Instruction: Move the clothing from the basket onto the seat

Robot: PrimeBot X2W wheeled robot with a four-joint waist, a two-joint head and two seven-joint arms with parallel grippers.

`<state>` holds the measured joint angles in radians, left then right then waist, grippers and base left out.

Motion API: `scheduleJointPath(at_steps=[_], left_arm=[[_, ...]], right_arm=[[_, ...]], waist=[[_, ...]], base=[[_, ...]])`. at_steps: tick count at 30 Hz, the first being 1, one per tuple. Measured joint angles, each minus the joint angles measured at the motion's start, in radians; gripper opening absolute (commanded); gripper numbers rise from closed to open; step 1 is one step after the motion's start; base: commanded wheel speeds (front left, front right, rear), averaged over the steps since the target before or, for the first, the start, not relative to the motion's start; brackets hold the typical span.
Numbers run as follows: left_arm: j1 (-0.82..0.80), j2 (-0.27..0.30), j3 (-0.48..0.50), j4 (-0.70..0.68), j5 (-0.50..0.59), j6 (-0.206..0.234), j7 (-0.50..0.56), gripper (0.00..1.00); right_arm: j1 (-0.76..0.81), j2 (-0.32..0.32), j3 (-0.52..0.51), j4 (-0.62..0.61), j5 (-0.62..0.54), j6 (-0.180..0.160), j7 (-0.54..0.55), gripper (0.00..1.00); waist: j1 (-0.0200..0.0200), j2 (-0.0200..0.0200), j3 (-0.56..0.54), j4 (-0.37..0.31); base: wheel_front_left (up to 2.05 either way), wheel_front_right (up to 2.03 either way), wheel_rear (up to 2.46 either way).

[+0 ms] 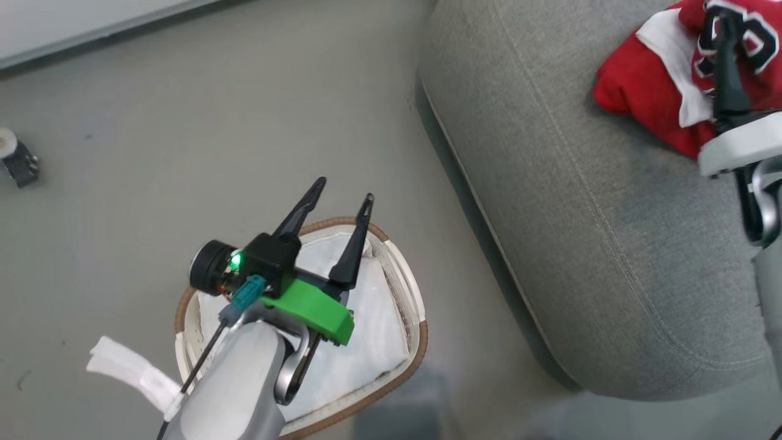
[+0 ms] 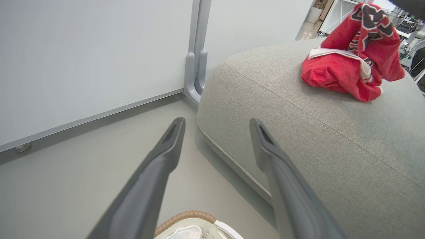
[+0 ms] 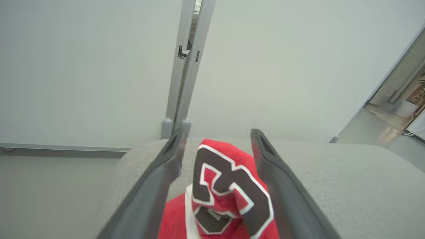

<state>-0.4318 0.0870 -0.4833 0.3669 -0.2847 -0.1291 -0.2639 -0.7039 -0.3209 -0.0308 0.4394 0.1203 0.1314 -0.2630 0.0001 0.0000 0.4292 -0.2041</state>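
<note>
Well, my right gripper (image 3: 217, 131) has its two dark fingers spread wide, and the red jersey (image 3: 229, 186) with the big black number stands up between them. The fingers are not squeezing it, though I cannot tell if the cloth brushes against them. From the head camera I see one of those fingers lying over the number. The jersey is the top of a soft red heap, the clothing (image 1: 641, 85), with a bit of white trim showing. That heap sits on top of the big grey seat (image 1: 580, 214), back from its round edge and its stitched line. My left gripper (image 1: 344, 189) is wide open too, with nothing between its fingers. It hangs over the far side of the basket (image 1: 416, 357), with its tips poking out past the brown rim toward the floor. Under it I can see the white liner (image 1: 372, 342) inside the basket. A white handle (image 1: 131, 373) sticks out on the basket's left side. The basket stands on the grey floor (image 1: 183, 122), near the seat but not touching it. Far off to the left on the floor is a small dark thing (image 1: 18, 160) with a pale top. A pale wall (image 2: 83, 66) runs behind the seat.
</note>
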Motion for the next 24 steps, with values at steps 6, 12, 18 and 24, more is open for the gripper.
scheduleJointPath(at_steps=[6, 12, 18, 24], left_arm=[[0.089, -0.014, 0.099, -0.021, 0.011, 0.0, 0.0, 1.0], [0.159, -0.024, 0.221, -0.031, 0.068, 0.006, 0.0, 1.0], [0.236, -0.032, 0.323, -0.034, 0.11, 0.023, 0.0, 1.0], [0.308, -0.035, 0.396, -0.031, 0.12, 0.033, 0.0, 1.0]], right_arm=[[0.115, 0.044, 0.14, -0.169, 0.073, 0.0, 0.0, 1.0], [0.224, 0.105, 0.193, -0.17, 0.098, 0.0, 0.0, 1.0], [0.334, 0.169, 0.201, -0.131, 0.1, 0.0, 0.0, 1.0], [0.428, 0.203, 0.163, -0.099, 0.097, 0.0, 0.0, 1.0]], waist=[[-0.0001, 0.0, -0.09, 0.011], [-0.0001, 0.0, -0.158, 0.063], [-0.0001, 0.0, -0.205, 0.142], [-0.0001, 0.0, -0.254, 0.21]], base=[[0.0, 0.0, 0.0], [0.0, 0.0, 0.0], [0.0, 0.0, 0.0], [0.0, 0.0, 0.0]])
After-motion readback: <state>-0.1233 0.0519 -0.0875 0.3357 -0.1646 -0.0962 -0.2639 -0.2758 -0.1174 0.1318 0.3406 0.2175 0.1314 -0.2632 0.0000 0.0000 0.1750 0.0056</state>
